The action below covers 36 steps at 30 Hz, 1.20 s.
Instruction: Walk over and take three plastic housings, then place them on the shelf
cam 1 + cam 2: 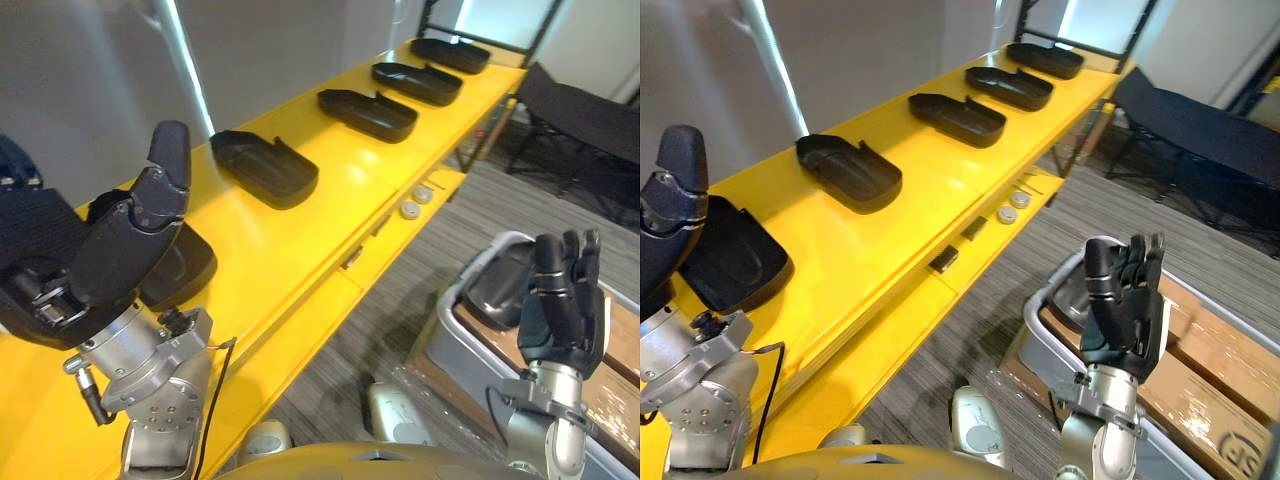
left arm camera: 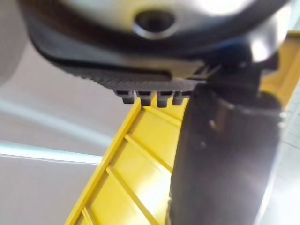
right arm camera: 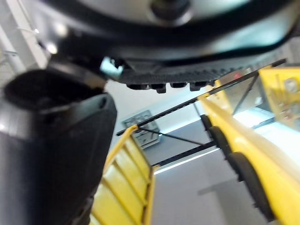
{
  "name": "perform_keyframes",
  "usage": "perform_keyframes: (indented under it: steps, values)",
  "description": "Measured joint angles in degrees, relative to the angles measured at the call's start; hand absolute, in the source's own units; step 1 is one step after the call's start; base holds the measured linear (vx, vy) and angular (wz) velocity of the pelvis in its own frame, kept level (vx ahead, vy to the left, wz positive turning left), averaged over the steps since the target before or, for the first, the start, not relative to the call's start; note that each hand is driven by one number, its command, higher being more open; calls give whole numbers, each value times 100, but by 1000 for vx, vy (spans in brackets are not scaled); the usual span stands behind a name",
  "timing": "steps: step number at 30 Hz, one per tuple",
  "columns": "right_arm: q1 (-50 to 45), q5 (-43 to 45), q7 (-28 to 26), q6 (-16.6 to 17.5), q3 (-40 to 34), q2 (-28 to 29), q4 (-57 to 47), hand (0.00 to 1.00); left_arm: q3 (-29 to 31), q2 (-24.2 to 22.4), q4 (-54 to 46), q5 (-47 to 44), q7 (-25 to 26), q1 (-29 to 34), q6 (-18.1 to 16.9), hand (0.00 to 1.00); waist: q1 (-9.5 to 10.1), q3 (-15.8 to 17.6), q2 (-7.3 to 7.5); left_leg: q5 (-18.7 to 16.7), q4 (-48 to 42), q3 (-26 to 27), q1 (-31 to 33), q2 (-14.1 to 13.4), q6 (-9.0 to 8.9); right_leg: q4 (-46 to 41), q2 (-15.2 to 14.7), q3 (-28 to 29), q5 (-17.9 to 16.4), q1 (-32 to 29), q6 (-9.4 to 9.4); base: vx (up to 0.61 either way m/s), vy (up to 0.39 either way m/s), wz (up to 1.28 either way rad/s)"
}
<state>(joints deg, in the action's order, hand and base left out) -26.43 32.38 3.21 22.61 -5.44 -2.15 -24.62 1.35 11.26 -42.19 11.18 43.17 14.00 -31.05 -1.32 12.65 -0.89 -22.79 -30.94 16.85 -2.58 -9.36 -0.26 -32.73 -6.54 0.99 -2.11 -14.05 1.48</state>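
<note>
Left eye view has the yellow shelf (image 1: 290, 260) running away from me on my left side, with a row of black plastic housings lying on it, hollow side up. The nearest housing (image 1: 730, 260) sits just beside my left hand (image 1: 125, 240), partly behind it, and I cannot tell which way it points. The second housing (image 1: 265, 168), third housing (image 1: 367, 113), fourth housing (image 1: 417, 82) and farthest housing (image 1: 450, 53) are spaced apart along the shelf. Each has its long axis set across the shelf, slanting from the wall side towards the front edge, all roughly parallel.

My left hand is raised over the near end of the shelf, thumb standing up and fingers relaxed, with nothing in it. My right hand (image 1: 565, 300) is held upright well away from the shelf, fingers straight and pointing up, also holding nothing. Behind it on the floor stands a grey bin (image 1: 450, 310) with another dark housing (image 1: 497, 285) inside. Two small round discs (image 1: 416, 201) lie on the shelf's lower ledge.
</note>
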Motion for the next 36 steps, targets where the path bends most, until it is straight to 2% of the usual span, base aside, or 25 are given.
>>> perform_keyframes:
  steps: [3,6,7,9,10,11,12,13,14,15,16,17,18,20,21,22,23,24,25,26,28,31,32,35,36]
  values:
    - [1143,-309,323,176,499,-289,422,100,532,36,-3,19,-31,-166,6,100,161,-42,42,321,94,95,262,-366,-210,-961,-730,-174,-333,281,-194,-160,-184,-56]
    - [1937,-869,611,170,775,-125,1527,100,1016,88,8,-200,-177,-336,-5,100,456,-136,182,629,105,133,663,-803,-580,-793,-1418,-229,-257,747,-78,-133,-346,-44]
    - [1992,-1083,627,125,782,56,1898,100,1232,52,15,-445,-168,-313,6,100,585,-143,196,740,47,206,752,-1024,-775,-400,-1633,-322,-158,953,81,-156,-595,-70]
    - [1657,-1296,595,-113,775,332,2076,100,1569,-57,28,-869,-161,-284,7,100,593,-142,235,973,41,220,842,-1426,-1176,835,-1707,-647,220,1442,688,-134,-600,-62]
    - [1493,-1289,535,-166,750,330,2072,100,1605,-137,48,-939,-165,-270,0,100,566,-159,258,1078,95,215,839,-1528,-1303,1051,-1622,-797,-84,1606,1123,-77,-517,-48]
    - [1235,-1266,387,-296,598,240,2068,100,1646,-444,59,-1018,-211,-174,-3,100,500,-171,193,1398,319,118,828,-1752,-1371,1240,-1368,-1117,-627,1696,1372,-78,-685,-30]
    - [1058,-1182,338,-418,369,122,2067,100,1611,-821,63,-1135,-320,-25,19,100,259,-136,25,1895,468,-203,999,-1965,-992,1232,-1060,-1314,-930,1656,1334,-70,-689,-16]
    - [997,-1156,351,-483,261,98,2067,100,1573,-957,89,-1224,-409,5,50,100,125,-101,-26,2206,401,-364,1139,-2041,-554,1243,-927,-1360,-1005,1653,1254,-75,-660,-7]
    - [901,-1161,399,-563,74,69,2067,100,1518,-1105,146,-1415,-548,10,128,100,59,-68,-27,2731,269,-522,1318,-2089,71,1326,-801,-1335,-1055,1652,1137,-82,-563,-54]
    - [815,-1177,463,-580,-114,-42,2054,100,1503,-1274,229,-1511,-660,34,226,100,57,-20,58,2579,207,-771,1271,-1808,-343,1432,-794,-1106,-1057,1628,976,-86,-510,-114]
    - [765,-1184,486,-580,-287,-217,1967,100,1490,-1304,228,-1479,-771,192,352,100,70,-46,11,2214,175,-835,1166,-1346,-481,1545,-758,-862,-982,1528,803,-56,-326,-129]
    - [732,-1184,485,-578,-358,-312,1885,100,1489,-1292,223,-1464,-878,259,383,100,73,-83,-57,2048,125,-861,1157,-1113,-399,1602,-702,-767,-934,1461,727,-21,-252,-146]
    - [644,-1186,492,-575,-463,-492,1703,100,1487,-1253,225,-1325,-1159,570,401,100,70,-191,-244,1666,88,-882,1201,-590,-164,1661,-519,-504,-867,1270,617,-3,-172,-103]
    - [592,-1249,563,-594,-499,-507,1688,100,1399,-1144,234,-1291,-1556,781,404,100,66,-205,-267,1605,180,-1165,1048,-409,-109,1563,-323,-335,-863,1126,559,53,-252,-82]
    - [596,-1325,599,-611,-467,-521,1687,100,1384,-1134,239,-1309,-1650,857,407,100,71,-233,-333,1621,230,-1263,985,-407,-90,1548,-281,-310,-853,1096,540,62,-268,-76]
    - [593,-1411,649,-641,-361,-574,1687,100,1349,-1130,336,-1345,-1787,938,408,100,70,-206,-306,1684,138,-1398,963,-407,-89,1563,-213,-159,-836,1085,514,11,-91,-81]
    - [610,-1414,699,-762,-179,-658,1693,100,1288,-1125,569,-1364,-1887,978,417,100,127,-175,-285,1376,9,-1536,992,-312,-347,1590,-254,44,-821,1114,491,3,-3,-75]
    - [630,-1422,711,-803,-123,-683,1694,100,1247,-1124,634,-1384,-1919,1000,425,100,140,-180,-300,1225,185,-1634,934,-179,-397,1588,-259,84,-811,1089,493,-12,73,-66]
    - [708,-1528,716,-903,-58,-761,1708,100,1166,-1114,686,-1426,-1985,1041,433,100,138,-198,-418,1173,608,-1691,893,0,-255,1557,-188,77,-796,994,518,-30,120,-27]
    - [762,-1650,713,-1023,-51,-728,1763,100,1029,-1051,790,-1563,-2090,1039,445,100,118,-208,-433,1071,848,-1716,839,3,-286,1530,-161,48,-759,887,578,-39,101,-16]
    - [855,-1650,712,-1119,55,-742,1856,100,932,-1033,870,-1607,-2151,916,507,100,131,-181,-396,1018,1047,-1719,826,74,-382,1536,-243,9,-715,779,643,-72,109,-1]
    - [1339,-1749,720,-1291,381,-744,2421,100,640,-803,1283,-1605,-2107,627,685,100,162,60,-195,1030,1115,-1750,963,253,-545,1752,-445,-123,-447,709,772,-126,151,1]
    - [1730,-1860,773,-1397,477,-745,2784,100,472,-626,1419,-1596,-2015,493,917,100,224,179,-160,1056,1086,-1781,1112,334,-552,1990,-544,-262,-234,699,816,-145,134,-1]
    - [2604,-2064,998,-1548,609,-763,3449,100,309,-502,1584,-1549,-1893,319,1194,100,310,466,-183,1095,910,-1835,1371,455,-487,2278,-667,-458,29,710,862,-157,119,12]
    - [3270,-2216,1187,-1663,664,-844,3843,100,208,-499,1622,-1548,-1851,163,1297,100,380,703,-259,1122,797,-1903,1528,498,-461,2373,-701,-569,148,706,860,-161,78,19]
